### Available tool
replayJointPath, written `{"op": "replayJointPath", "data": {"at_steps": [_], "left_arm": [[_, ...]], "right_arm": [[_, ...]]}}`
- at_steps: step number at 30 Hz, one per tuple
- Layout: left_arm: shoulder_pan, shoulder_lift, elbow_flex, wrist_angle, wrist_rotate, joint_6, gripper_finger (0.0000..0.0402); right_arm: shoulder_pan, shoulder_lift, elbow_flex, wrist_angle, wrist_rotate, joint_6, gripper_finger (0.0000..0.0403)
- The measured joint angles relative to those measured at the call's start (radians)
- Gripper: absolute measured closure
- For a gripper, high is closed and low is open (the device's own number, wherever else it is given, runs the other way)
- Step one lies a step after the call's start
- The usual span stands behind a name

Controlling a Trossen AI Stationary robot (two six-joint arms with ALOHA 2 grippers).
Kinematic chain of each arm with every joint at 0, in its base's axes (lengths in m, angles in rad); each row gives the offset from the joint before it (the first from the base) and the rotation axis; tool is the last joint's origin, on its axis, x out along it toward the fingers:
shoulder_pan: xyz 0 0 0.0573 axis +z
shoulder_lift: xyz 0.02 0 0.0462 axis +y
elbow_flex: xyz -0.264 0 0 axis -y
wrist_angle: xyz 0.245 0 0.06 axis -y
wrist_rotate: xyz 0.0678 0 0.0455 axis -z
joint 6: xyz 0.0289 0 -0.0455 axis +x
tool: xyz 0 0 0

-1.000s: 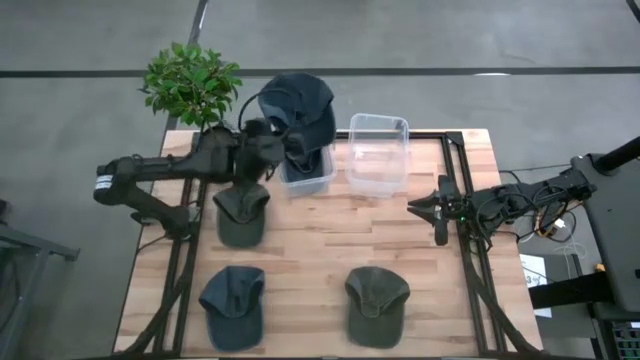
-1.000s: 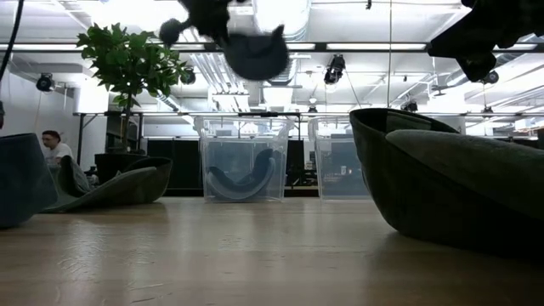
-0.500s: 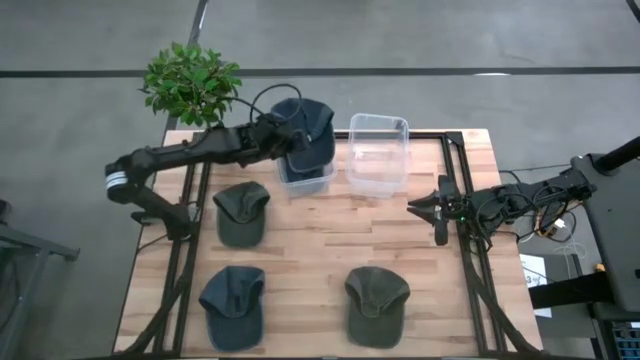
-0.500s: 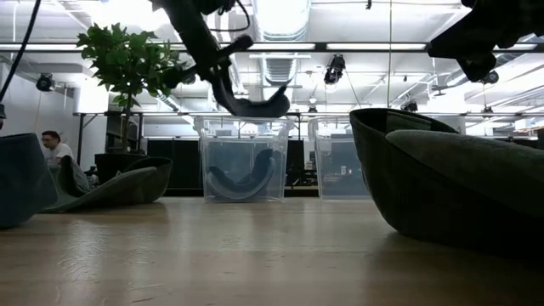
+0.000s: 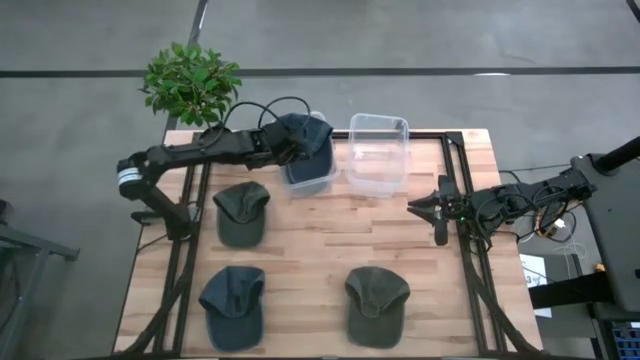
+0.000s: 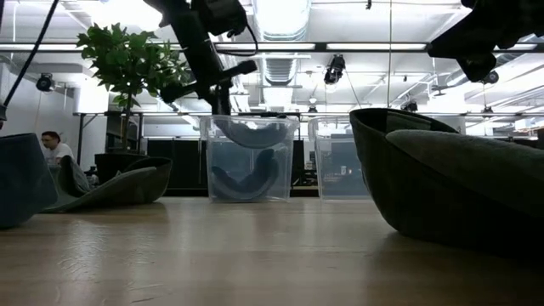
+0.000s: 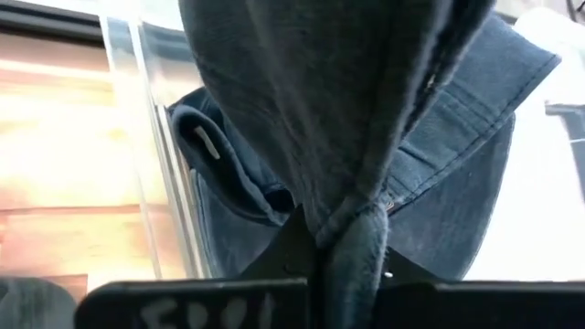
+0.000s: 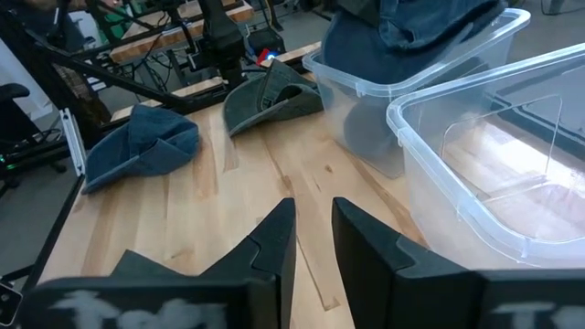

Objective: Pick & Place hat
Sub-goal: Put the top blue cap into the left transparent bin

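Observation:
My left gripper (image 5: 278,143) is over the left clear bin (image 5: 310,180) at the table's far edge, shut on a blue denim hat (image 5: 308,132). In the low view that hat (image 6: 252,133) sags into the bin's mouth. A second blue hat (image 6: 246,180) lies curled on the bin's floor, and the left wrist view shows it (image 7: 457,183) beneath the held one. My right gripper (image 5: 440,210) waits open at the table's right edge, touching nothing. My left gripper pinches a bunched fold of the denim hat (image 7: 352,228) between its two fingers, several layers together. The fingers come slanting down from the table's left. The hat hangs below them, its lower part (image 6: 252,136) inside the bin's rim.
An empty clear bin (image 5: 378,152) stands right of the first. A green hat (image 5: 242,213) lies left of centre, a blue hat (image 5: 232,303) near left, a green hat (image 5: 377,303) near right. A potted plant (image 5: 190,85) is at the far left corner.
My left gripper has carried the denim hat almost straight down, from high above the table to the left bin's mouth. The hat, lifted well clear a second ago, now sinks into the bin's rim. It has stayed shut on it.

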Motion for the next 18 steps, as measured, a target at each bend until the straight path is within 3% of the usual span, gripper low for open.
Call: {"op": "replayJointPath", "data": {"at_steps": [18], "left_arm": [[0.0, 0.014, 0.0, 0.0, 0.008, -0.001, 0.038]], "right_arm": [[0.0, 0.0, 0.0, 0.001, 0.0, 0.0, 0.0317]]}}
